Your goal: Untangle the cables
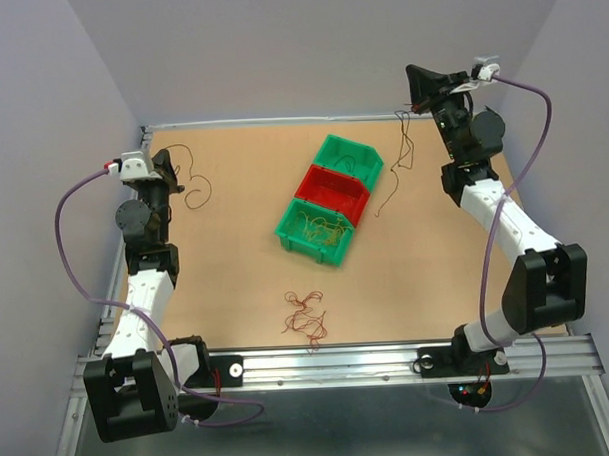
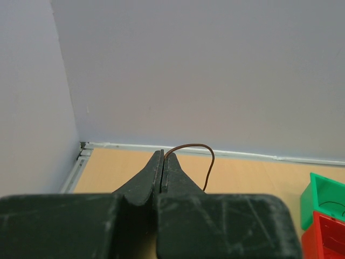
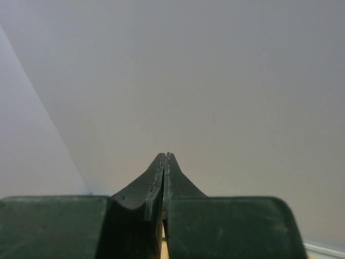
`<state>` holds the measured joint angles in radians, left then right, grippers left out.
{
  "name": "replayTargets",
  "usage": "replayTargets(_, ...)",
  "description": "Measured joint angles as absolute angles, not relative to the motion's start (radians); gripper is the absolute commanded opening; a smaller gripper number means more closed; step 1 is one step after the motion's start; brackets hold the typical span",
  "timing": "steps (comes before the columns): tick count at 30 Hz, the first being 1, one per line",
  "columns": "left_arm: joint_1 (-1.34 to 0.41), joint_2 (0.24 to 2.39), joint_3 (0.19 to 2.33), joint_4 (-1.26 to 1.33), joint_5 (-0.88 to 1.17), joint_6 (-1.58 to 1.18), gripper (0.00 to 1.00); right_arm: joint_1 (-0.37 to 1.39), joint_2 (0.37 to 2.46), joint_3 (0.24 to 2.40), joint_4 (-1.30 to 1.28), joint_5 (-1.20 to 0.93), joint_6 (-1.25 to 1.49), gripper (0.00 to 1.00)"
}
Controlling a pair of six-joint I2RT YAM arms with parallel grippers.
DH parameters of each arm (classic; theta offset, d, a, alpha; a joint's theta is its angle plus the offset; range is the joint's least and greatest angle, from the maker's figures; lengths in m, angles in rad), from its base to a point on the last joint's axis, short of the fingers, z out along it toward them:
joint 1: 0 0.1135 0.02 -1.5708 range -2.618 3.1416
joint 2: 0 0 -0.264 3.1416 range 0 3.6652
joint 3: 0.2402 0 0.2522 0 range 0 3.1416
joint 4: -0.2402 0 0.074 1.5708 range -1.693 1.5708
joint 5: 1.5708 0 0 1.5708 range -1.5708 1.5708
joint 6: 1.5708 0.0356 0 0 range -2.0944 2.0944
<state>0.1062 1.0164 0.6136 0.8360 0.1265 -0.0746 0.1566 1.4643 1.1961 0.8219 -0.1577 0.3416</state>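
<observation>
Left gripper (image 2: 163, 155): jaws pressed together on the brown cable (image 2: 200, 147), which arches out of the tips and drops back toward the worktop (image 2: 242, 172)
Right gripper (image 3: 165, 157): jaws closed tight; its own camera shows no strand, but from above the dark cable (image 1: 399, 160) hangs from its tips, so I judge it pinched there
Held cables: the brown one curls over the far left corner; the dark one dangles at the far right, its lower end close to the bins
Other cables: the red-brown clump (image 1: 306, 316) lies near the front edge, well apart from both arms; the yellow strands (image 1: 320, 227) sit inside the near green bin (image 1: 285, 233)
Bins: the red bin (image 1: 328, 184) sits between the near green bin and the far green bin (image 1: 367, 158) (touching, in a slanted row)
Step in hand: each arm holds one strand, the two apart from each other; sorting looks partly done
Next move: probably lowering a held strand into a bin, which calls for hanging its whole length over the opening before letting go, as such thin wire springs and snags on rims
</observation>
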Motion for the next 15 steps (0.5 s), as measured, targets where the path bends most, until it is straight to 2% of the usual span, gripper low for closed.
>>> replayTargets(15, 0.106, 1.005, 0.614, 0.826, 0.126, -0.073, 0.0, 0.156, 1.75, 1.438, 0.817, -0.359, 0.478, 0.01)
